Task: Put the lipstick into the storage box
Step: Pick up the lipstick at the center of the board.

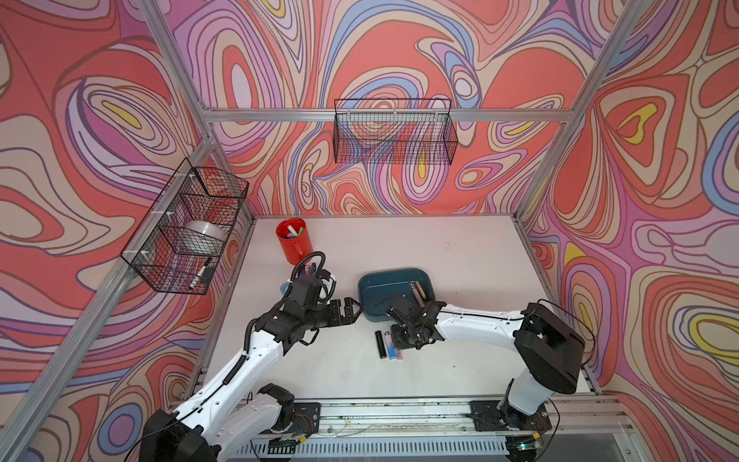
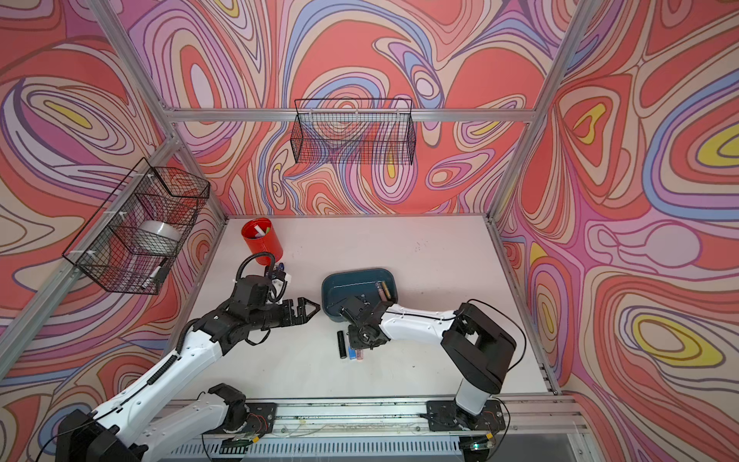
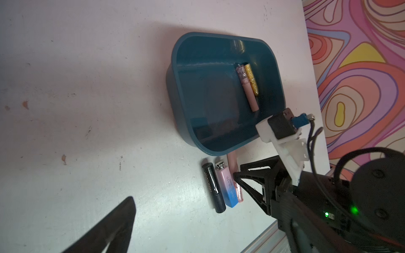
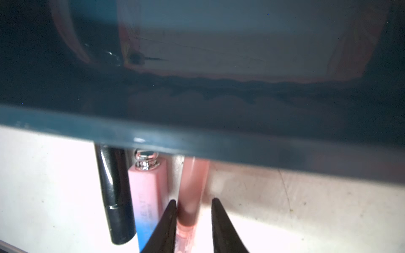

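Note:
The storage box (image 1: 394,273) is a teal tub at mid-table, with a pink tube (image 3: 247,87) and a gold tube (image 3: 252,78) lying inside. Three lipsticks lie side by side in front of its near rim (image 4: 197,142): a black one (image 4: 114,197), a pink-and-blue one (image 4: 149,190) and a slim pink tube (image 4: 191,186). My right gripper (image 4: 192,200) points down over the slim pink tube. Its jaws straddle the tube; one finger touches it and a small gap remains at the other. My left gripper (image 1: 354,310) hovers open and holding nothing, left of the box.
A red cup (image 1: 292,240) holding markers stands at the back left of the table. One black wire basket (image 1: 394,132) hangs on the back wall and another (image 1: 184,228) on the left wall. An aluminium rail (image 1: 400,416) runs along the table's front edge.

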### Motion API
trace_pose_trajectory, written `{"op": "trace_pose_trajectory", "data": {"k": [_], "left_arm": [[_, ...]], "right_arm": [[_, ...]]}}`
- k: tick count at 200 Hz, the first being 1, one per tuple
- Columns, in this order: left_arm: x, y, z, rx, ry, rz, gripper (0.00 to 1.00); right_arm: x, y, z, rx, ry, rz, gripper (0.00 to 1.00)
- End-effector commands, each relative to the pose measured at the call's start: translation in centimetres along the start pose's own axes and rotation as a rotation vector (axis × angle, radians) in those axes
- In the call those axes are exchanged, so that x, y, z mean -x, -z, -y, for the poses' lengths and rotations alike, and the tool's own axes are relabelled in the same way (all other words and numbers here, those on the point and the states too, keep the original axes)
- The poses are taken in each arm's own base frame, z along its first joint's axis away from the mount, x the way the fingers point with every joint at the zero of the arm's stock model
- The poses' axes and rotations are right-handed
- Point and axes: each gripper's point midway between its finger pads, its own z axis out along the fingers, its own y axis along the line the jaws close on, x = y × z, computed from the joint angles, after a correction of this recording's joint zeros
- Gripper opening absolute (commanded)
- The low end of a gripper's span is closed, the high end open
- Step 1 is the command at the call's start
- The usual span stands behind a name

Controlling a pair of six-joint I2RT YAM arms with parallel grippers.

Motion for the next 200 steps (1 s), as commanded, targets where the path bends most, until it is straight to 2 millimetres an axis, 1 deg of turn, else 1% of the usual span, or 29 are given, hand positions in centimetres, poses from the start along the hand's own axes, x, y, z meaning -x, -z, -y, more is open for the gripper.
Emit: {"op": "trace_pose_trajectory", "data": {"k": [1,9,30,53,74,93,101,129,149,169,200], "left_arm": [[-2.0,-0.3,-0.1,-0.034,0.075,-0.059,0.94],[-2.4,-0.3,-0.1,-0.048,0.094,-0.066,0.92],[-3.1,0.3,0.1,-0.079,0.136,-0.05,0.92],[-3.1,0.8,0.0,-0.077,0.138,-0.033,0.93],[-3.2,0.8,0.0,-0.074,0.135,-0.046,0.94],[-3.1,0.6,0.0,-0.075,0.129,-0.042,1.0],[-3.0,0.6,0.0,-0.072,0.126,-0.04,1.0],[-2.5,0.4,0.4,-0.082,0.118,-0.041,1.0],[-2.3,0.2,0.6,-0.083,0.117,-0.047,1.0],[-2.3,-0.1,0.5,-0.081,0.121,-0.052,1.0],[-1.9,-0.2,0.8,-0.086,0.117,-0.052,1.0]], "right_arm": [[-0.4,-1.0,0.4,-0.02,-0.002,-0.008,0.28],[-0.5,-1.1,0.4,-0.019,-0.003,-0.011,0.26],[-0.6,-1.3,0.6,-0.027,0.0,-0.018,0.26],[-0.6,-1.3,0.6,-0.035,0.008,-0.02,0.24],[-0.3,-1.1,0.5,-0.036,0.018,-0.014,0.21],[0.0,-0.5,0.3,-0.032,0.019,-0.003,0.19],[0.1,-0.2,0.3,-0.03,0.018,0.0,0.18],[0.6,1.4,-0.2,-0.013,0.016,0.022,0.18],[1.3,3.0,-0.5,-0.005,0.018,0.047,0.18],[2.3,5.0,-1.2,0.009,0.028,0.078,0.18],[4.5,8.3,-2.3,0.02,0.058,0.143,0.19]]}}
